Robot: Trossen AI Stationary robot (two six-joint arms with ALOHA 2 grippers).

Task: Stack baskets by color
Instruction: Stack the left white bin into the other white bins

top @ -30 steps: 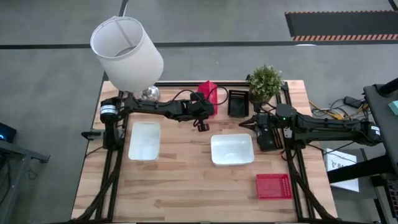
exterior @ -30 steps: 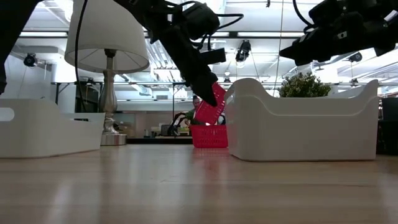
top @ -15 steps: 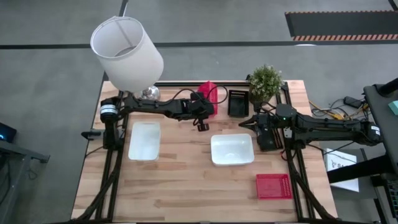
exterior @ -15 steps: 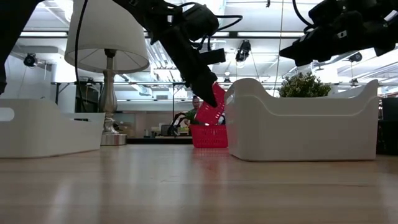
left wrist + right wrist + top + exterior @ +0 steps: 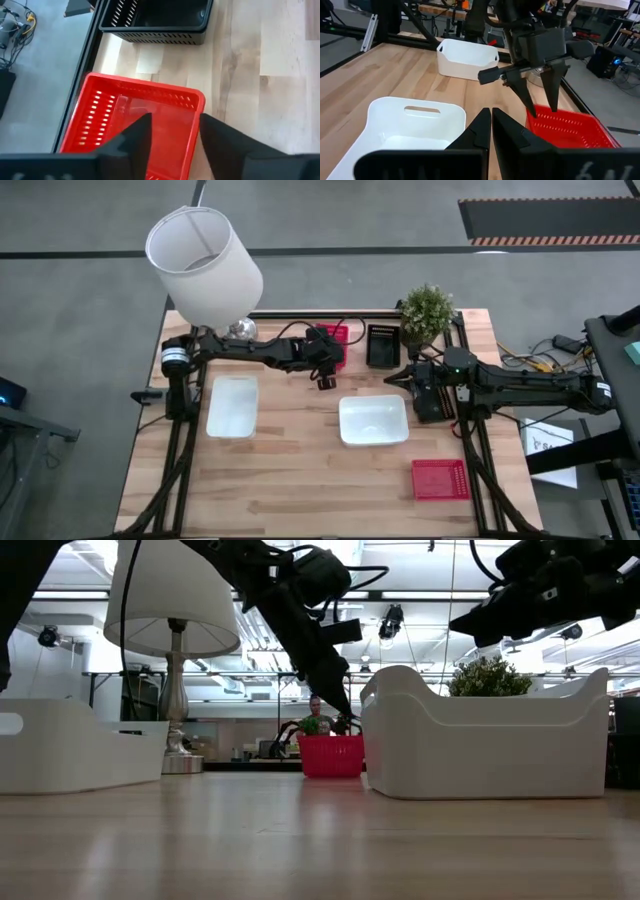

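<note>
A red basket [image 5: 335, 335] sits flat at the far edge of the wooden table [image 5: 300, 480], just beside a black basket [image 5: 383, 345], with the left gripper [image 5: 172, 127] poised directly above it. Its fingers [image 5: 552, 85] are spread and released: one hangs over the basket's inside, the other just outside the wall. Whether either fingertip touches the plastic cannot be told.

The right gripper [image 5: 491, 122] hovers above the table's right side, near the far end of a white basket [image 5: 373, 421] at centre, its fingers clenched together on nothing. A second white basket [image 5: 232, 406] lies to the left, well apart from the first. Another red basket [image 5: 440, 479] rests alone near the front right corner.

A lamp [image 5: 205, 265] with a white shade stands at the far left corner, and a potted plant [image 5: 426, 311] sits just beside the black basket at the far right. Through the low view, a person [image 5: 316, 718] is seated in the room beyond the table. No brand, label or lettering can be read on any basket or arm.
</note>
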